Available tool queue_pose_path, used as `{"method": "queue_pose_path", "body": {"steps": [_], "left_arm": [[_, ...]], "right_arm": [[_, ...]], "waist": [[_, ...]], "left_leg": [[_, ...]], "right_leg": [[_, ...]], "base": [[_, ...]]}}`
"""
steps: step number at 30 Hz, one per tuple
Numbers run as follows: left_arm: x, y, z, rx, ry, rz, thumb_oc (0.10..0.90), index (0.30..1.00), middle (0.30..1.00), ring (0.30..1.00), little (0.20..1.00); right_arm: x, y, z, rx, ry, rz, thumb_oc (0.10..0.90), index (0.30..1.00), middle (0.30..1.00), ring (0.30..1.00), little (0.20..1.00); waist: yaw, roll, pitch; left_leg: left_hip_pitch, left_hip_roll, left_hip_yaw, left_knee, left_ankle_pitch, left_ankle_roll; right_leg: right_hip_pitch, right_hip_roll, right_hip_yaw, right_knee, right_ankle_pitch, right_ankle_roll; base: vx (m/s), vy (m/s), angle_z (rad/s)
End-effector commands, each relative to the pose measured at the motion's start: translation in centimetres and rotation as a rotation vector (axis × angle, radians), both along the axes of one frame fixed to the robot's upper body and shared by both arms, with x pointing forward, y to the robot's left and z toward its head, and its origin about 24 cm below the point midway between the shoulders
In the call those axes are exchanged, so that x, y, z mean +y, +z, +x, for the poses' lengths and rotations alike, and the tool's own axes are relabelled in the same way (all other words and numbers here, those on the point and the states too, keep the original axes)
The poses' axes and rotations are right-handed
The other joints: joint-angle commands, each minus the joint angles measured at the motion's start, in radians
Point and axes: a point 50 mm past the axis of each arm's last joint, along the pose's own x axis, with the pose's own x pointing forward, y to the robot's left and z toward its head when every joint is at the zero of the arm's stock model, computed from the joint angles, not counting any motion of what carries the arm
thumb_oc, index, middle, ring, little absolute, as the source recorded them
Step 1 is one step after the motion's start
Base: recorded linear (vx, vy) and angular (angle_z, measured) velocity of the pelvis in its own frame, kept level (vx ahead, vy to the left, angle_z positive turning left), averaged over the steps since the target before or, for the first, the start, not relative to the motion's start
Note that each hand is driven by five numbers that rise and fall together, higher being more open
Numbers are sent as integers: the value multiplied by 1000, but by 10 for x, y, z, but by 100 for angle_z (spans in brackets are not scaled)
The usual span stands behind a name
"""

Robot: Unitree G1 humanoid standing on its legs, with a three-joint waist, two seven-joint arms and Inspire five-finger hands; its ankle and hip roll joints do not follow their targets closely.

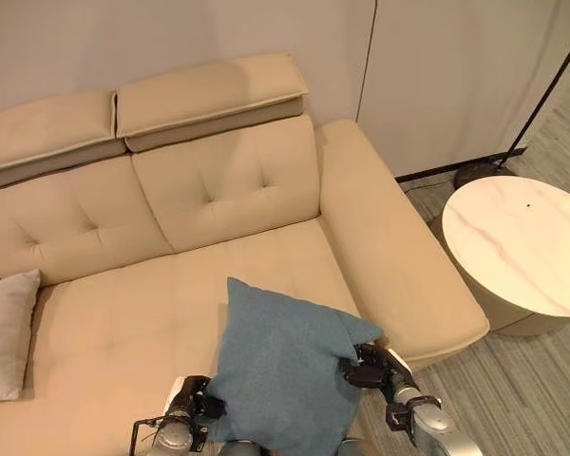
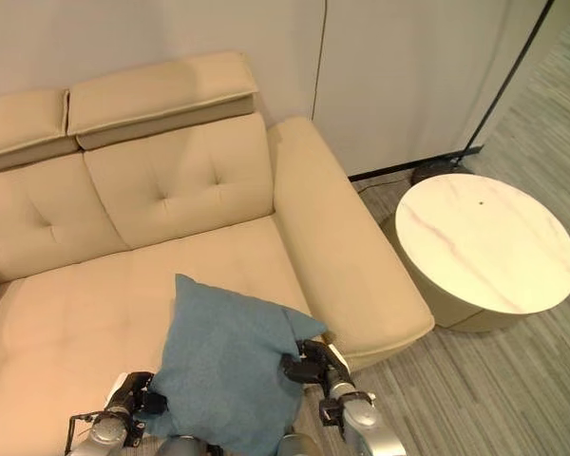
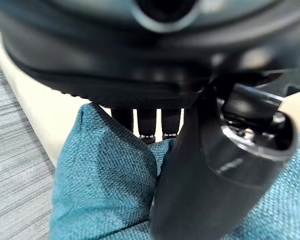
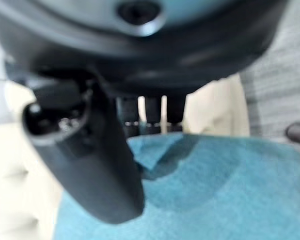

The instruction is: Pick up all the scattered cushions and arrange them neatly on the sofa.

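In the left eye view, the blue cushion [image 1: 283, 375] is held over the sofa [image 1: 266, 180] seat's front edge, hiding part of both hands. A grey cushion [image 1: 5, 328] is cut off at the side. In the left wrist view, the left hand [image 3: 210, 165] pinches the cushion's edge. In the right wrist view, the right hand [image 4: 90, 155] pinches it too.

The blue cushion [image 1: 280, 375] is coarse woven cloth, matt and grainy. The sofa [image 1: 218, 204] wears smooth, matt beige upholstery with tufted dimples. The round table [image 1: 522, 242] has a polished, pale marble-like top with faint pink veins. The floor [image 1: 518, 399] is grey, striped and matt.
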Motion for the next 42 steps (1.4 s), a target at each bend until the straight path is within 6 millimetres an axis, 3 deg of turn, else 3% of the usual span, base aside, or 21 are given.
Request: {"method": "queue_pose_path", "body": {"steps": [1, 4, 6, 11, 14, 17, 19, 20, 21, 22, 24, 25, 28, 29, 30, 31, 32, 34, 37, 39, 42], "left_arm": [[-16, 2, 3, -54, 12, -94, 400, 300, 300, 300, 300], [-9, 18, 25, -149, 7, -74, 400, 300, 300, 300, 300], [-8, 36, 49, -243, -5, -69, 400, 300, 300, 300, 300], [-11, 66, 81, -401, -7, -77, 400, 300, 300, 300, 300], [-9, 89, 98, -506, -9, -77, 400, 300, 300, 300, 300], [0, 128, 129, -647, -31, -8, 400, 300, 300, 300, 300], [2, 160, 152, -763, -36, 30, 400, 300, 300, 300, 300], [2, 161, 152, -764, -36, 30, 400, 300, 300, 300, 300], [5, 186, 166, -850, -47, 72, 400, 300, 300, 300, 300], [5, 186, 166, -850, -47, 72, 400, 300, 300, 300, 300], [3, 213, 175, -954, -63, 78, 400, 300, 300, 300, 300], [-5, 240, 191, -1041, -57, 62, 400, 300, 300, 300, 300], [-16, 293, 216, -1193, -19, 19, 400, 300, 300, 300, 300], [-23, 327, 226, -1287, 17, -22, 400, 300, 300, 300, 300], [-23, 328, 226, -1290, 18, -23, 400, 300, 300, 300, 300], [-32, 368, 234, -1392, 61, -85, 400, 300, 300, 300, 300], [-32, 368, 234, -1394, 61, -86, 400, 300, 300, 300, 300], [-33, 409, 236, -1496, 91, -80, 400, 300, 300, 300, 300], [-31, 442, 233, -1578, 127, -86, 400, 300, 300, 300, 300], [-27, 450, 231, -1602, 134, -66, 400, 300, 300, 300, 300], [-29, 454, 226, -1641, 109, -52, 400, 300, 300, 300, 300]], "right_arm": [[16, 58, 47, -315, 93, 13, 400, 300, 300, 300, 300], [15, 77, 63, -389, 131, -46, 400, 300, 300, 300, 300], [12, 93, 74, -451, 126, -63, 400, 300, 300, 300, 300], [9, 115, 91, -539, 109, -121, 400, 300, 300, 300, 300], [15, 141, 109, -641, 145, -209, 400, 300, 300, 300, 300], [16, 183, 135, -782, 134, -321, 400, 300, 300, 300, 300], [22, 218, 152, -888, 125, -377, 400, 300, 300, 300, 300], [22, 219, 153, -889, 125, -377, 400, 300, 300, 300, 300], [21, 252, 161, -986, 123, -453, 400, 300, 300, 300, 300], [21, 252, 161, -986, 123, -453, 400, 300, 300, 300, 300], [32, 295, 167, -1126, 136, -509, 400, 300, 300, 300, 300], [44, 349, 173, -1266, 137, -592, 400, 300, 300, 300, 300], [60, 405, 178, -1393, 91, -641, 400, 300, 300, 300, 300], [70, 435, 175, -1471, 76, -714, 400, 300, 300, 300, 300], [70, 437, 175, -1474, 76, -715, 400, 300, 300, 300, 300], [81, 462, 169, -1559, 50, -807, 400, 300, 300, 300, 300], [81, 463, 169, -1561, 50, -808, 400, 300, 300, 300, 300], [93, 494, 159, -1656, 10, -871, 400, 300, 300, 300, 300], [99, 526, 141, -1776, -34, -963, 400, 300, 300, 300, 300], [102, 541, 127, -1846, -46, -984, 400, 300, 300, 300, 300], [110, 543, 118, -1903, -12, -1026, 400, 300, 300, 300, 300]], "waist": [[7, -37, -15], [10, -28, -17], [14, -38, -12], [18, -47, -28], [34, -53, -17], [35, -54, 32], [36, -50, 67], [35, -50, 69], [28, -70, 101], [27, -70, 102], [33, -90, 118], [42, -102, 139], [40, -99, 146], [40, -99, 158], [39, -98, 159], [40, -99, 160], [39, -98, 160], [39, -102, 164], [35, -104, 144], [28, -104, 132], [25, -106, 122]], "left_leg": [[-98, -12, -36, 47, -108, -9], [-75, -29, -44, -4, -124, 5], [-126, -34, -35, 7, -111, 7], [-111, -45, -41, -81, -98, 24], [-82, -47, -29, -112, -109, 45], [-92, -35, -24, -93, -115, 57], [-101, -27, -38, -91, -116, 47], [-100, -27, -38, -90, -116, 47], [-122, -38, -55, -81, -117, 37], [-121, -38, -55, -81, -117, 37], [-183, -57, -63, -46, -119, 34], [-249, -67, -69, -28, -106, 28], [-327, -64, -79, -47, -68, 17], [-374, -57, -87, -55, -49, 11], [-378, -57, -88, -53, -49, 11], [-432, -54, -90, -54, -35, 5], [-435, -54, -90, -53, -35, 5], [-485, -50, -91, -52, -26, 1], [-534, -48, -99, -61, -15, -4], [-531, -49, -102, -74, -11, -7], [-498, -50, -103, -94, -9, -8]], "right_leg": [[144, 17, -13, -161, 39, 59], [131, 17, 5, -159, 33, 70], [95, 8, 3, -159, 44, 73], [64, 2, -7, -169, 53, 94], [13, -11, -29, -51, 42, 118], [-87, -51, -34, 127, 74, 170], [-133, -73, -26, 96, 77, 149], [-132, -73, -27, 97, 77, 149], [-159, -68, 3, 8, 93, 132], [-158, -68, 2, 7, 93, 132], [-185, -66, 32, -52, 129, 136], [-226, -63, 30, -81, 154, 128], [-306, -55, 15, -99, 190, 127], [-359, -49, 11, -94, 191, 127], [-363, -49, 10, -93, 191, 127], [-414, -45, 5, -93, 196, 129], [-417, -45, 5, -92, 196, 129], [-467, -40, 3, -94, 203, 132], [-512, -38, 1, -112, 214, 135], [-511, -36, 3, -125, 213, 138], [-482, -34, 3, -136, 207, 138]], "base": [[54, 54, 1], [87, 164, -24], [-69, 102, -18], [-6, 112, -6], [12, 141, -2], [-115, 55, -22], [-65, -51, -2], [-24, -130, 8], [5, -98, 6], [-18, -102, 15], [-89, -115, 16], [-142, -219, 8], [-119, -158, 5], [-88, -105, 20], [-92, -114, 15], [-46, -47, 17], [-58, -72, 7], [-15, -65, 4], [40, -70, -2], [88, -35, 3], [80, -2, 4]]}}
